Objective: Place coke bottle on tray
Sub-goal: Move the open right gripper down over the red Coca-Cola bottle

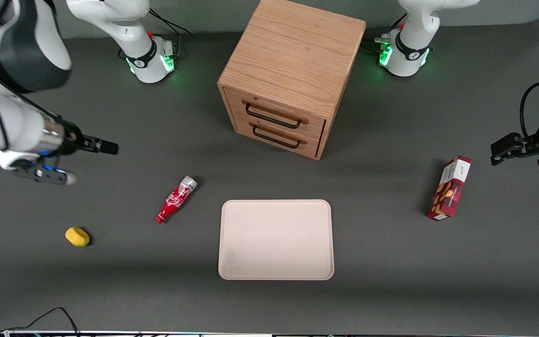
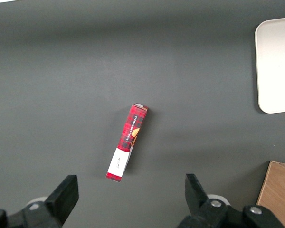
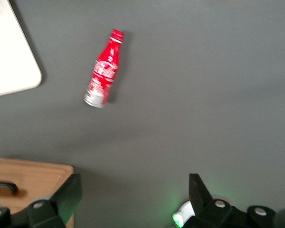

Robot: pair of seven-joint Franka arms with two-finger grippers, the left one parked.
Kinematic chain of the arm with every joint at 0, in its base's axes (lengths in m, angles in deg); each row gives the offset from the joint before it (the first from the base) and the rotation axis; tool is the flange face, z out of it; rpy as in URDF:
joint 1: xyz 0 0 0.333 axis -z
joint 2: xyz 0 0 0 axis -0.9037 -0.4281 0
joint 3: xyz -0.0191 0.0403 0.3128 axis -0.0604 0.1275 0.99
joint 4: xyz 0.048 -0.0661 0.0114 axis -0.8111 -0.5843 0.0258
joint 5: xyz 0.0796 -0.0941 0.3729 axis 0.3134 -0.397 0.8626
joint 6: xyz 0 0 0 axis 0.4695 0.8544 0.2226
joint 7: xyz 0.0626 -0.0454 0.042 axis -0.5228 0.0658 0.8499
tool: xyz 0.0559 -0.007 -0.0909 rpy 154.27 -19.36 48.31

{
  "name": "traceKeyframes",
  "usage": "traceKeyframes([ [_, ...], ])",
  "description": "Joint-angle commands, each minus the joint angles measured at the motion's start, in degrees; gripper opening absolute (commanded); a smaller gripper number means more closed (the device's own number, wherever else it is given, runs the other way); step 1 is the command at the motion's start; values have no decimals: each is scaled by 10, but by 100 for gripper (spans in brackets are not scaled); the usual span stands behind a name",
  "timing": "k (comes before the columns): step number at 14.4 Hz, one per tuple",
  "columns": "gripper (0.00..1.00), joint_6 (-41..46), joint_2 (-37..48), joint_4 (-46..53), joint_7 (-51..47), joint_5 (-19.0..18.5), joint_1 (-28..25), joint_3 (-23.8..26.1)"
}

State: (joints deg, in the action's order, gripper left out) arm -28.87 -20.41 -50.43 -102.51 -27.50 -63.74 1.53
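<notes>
Front view: the coke bottle lies on its side on the dark grey table, silvery base pointing toward the wooden drawer cabinet, red cap toward the camera. It rests just beside the tray, apart from it, off the tray's corner on the working arm's side. The tray is flat on the table, in front of the cabinet's two drawers, with nothing on it. The gripper hangs above the table toward the working arm's end, well apart from the bottle and holding nothing. A small yellow object sits nearer the camera than the bottle, toward the working arm's end. A red snack box lies toward the parked arm's end.

Left wrist view: the red snack box lies on the grey surface; a corner of the tray and an edge of the cabinet show at the border.

Right wrist view: the coke bottle lies alone on the table, slightly blurred, near one rounded corner of the tray but not touching it. The gripper has its two fingers spread wide apart with only bare table between them. Part of the cabinet with a dark handle shows beside one finger.
</notes>
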Motion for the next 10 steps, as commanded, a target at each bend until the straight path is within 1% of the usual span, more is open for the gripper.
traceKeyframes([
  [1, 100, -20, -56, 30, -92, -28, -22, 22],
  [2, 100, -35, -72, 29, -124, -36, -36, 22],
  [4, 100, -85, -91, 9, -171, -37, -43, 22],
  [8, 100, -200, -90, -86, -199, -58, -47, 22],
  [10, 100, -259, -91, -126, -232, -70, -47, 22],
])
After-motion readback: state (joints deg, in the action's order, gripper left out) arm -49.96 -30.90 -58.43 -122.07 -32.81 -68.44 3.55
